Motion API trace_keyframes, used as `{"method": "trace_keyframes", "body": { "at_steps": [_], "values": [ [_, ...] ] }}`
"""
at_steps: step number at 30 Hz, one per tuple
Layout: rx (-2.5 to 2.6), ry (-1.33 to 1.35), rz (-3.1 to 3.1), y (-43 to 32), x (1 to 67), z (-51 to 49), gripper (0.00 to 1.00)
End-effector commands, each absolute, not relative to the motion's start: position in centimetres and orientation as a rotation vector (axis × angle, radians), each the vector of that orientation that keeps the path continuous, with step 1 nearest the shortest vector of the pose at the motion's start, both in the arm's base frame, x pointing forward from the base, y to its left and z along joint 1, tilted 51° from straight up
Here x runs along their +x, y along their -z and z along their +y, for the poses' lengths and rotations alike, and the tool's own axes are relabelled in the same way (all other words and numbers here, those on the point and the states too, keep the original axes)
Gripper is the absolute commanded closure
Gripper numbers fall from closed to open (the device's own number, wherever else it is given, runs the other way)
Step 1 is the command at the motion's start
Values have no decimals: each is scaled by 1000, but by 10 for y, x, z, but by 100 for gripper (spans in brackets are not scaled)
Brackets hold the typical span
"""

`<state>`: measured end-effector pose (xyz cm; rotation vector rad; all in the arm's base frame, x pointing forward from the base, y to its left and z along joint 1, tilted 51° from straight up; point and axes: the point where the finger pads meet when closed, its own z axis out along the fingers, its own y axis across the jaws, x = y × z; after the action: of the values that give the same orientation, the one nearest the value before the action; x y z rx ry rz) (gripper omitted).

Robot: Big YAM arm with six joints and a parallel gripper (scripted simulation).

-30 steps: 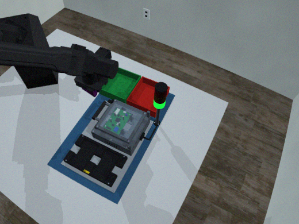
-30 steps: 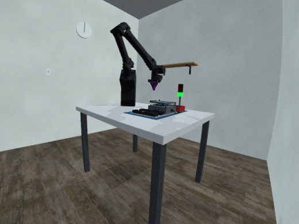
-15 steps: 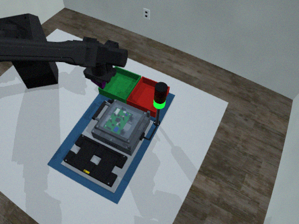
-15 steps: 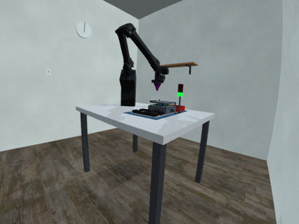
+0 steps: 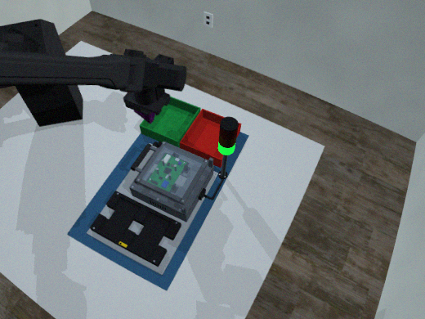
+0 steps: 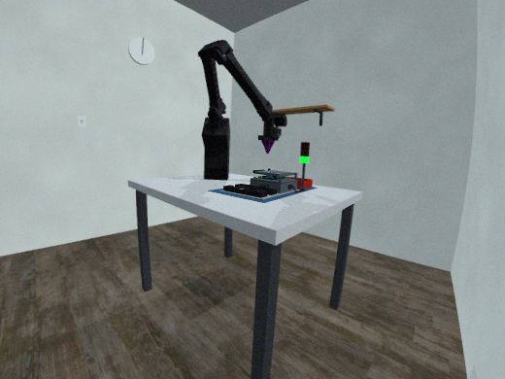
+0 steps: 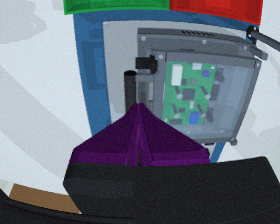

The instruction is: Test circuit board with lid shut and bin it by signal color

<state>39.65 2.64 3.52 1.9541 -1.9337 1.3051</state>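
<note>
The green circuit board (image 5: 168, 170) lies inside the grey tester (image 5: 173, 179) under its shut clear lid; it also shows in the wrist view (image 7: 189, 93). The lid's black handle (image 7: 130, 91) runs along the tester's left edge in the wrist view, with the small black tab (image 7: 144, 63) just past its far end. The signal tower (image 5: 227, 142) shows green. My gripper (image 5: 147, 116), with purple fingers, is shut and empty. It hangs well above the tester's handle side, near the green bin (image 5: 172, 119). In the wrist view its fingertips (image 7: 139, 111) point at the handle's near end.
The red bin (image 5: 206, 134) stands beside the green bin, behind the tester. The black tray (image 5: 135, 228) lies in front of the tester on the blue mat (image 5: 102, 212). The arm's base (image 5: 41, 77) stands at the table's far left.
</note>
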Motion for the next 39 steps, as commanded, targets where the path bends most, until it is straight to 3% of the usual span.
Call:
{"method": "trace_keyframes", "body": {
  "at_steps": [1, 22, 39],
  "values": [
    [1950, -1303, -1940, -31, 401, 22, 100],
    [1945, -1339, -1963, -5, 437, -16, 100],
    [1950, -1295, -1932, 9, 429, -19, 100]
  ]
}}
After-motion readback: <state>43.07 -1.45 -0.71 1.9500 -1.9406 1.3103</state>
